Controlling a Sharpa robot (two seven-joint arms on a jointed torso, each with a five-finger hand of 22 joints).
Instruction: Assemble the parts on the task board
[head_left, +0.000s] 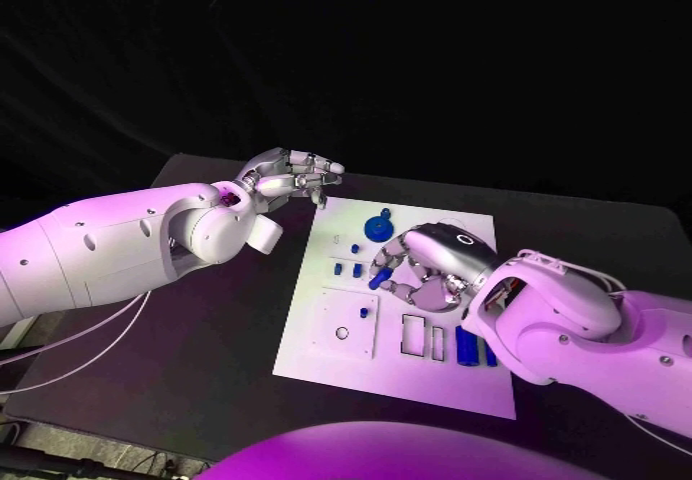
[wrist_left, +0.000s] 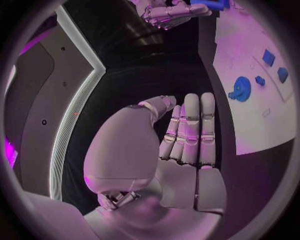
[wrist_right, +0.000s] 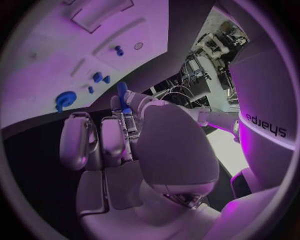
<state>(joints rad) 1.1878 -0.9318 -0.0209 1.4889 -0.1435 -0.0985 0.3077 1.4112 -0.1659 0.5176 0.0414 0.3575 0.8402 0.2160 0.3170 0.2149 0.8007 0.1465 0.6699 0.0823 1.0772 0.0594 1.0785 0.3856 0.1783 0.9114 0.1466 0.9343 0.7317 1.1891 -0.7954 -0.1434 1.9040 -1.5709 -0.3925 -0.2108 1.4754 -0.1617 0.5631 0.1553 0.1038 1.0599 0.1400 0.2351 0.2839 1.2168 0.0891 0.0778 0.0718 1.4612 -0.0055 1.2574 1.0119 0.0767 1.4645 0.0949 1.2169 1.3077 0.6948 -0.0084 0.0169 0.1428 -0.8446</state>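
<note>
The white task board (head_left: 325, 350) lies mid-table. My right hand (head_left: 428, 265) hovers over its middle and pinches a small blue peg (head_left: 378, 281) between thumb and a finger; the right wrist view shows that peg (wrist_right: 123, 94) sticking up from the fingertips. A round blue part (head_left: 378, 228) sits near the board's far edge, with small blue pieces (head_left: 346, 268) beside it and a blue peg (head_left: 364, 311) in the square panel. Two blue blocks (head_left: 469, 346) stand by the rectangular slots (head_left: 414, 335). My left hand (head_left: 296, 176) hangs empty off the board's far left corner, its fingers (wrist_left: 190, 130) straight.
Black tabletop (head_left: 202, 330) surrounds the board, with bare room on the left and at the near side. The left forearm (head_left: 130, 245) reaches across the left part of the table. A ring (head_left: 342, 333) marks the square panel.
</note>
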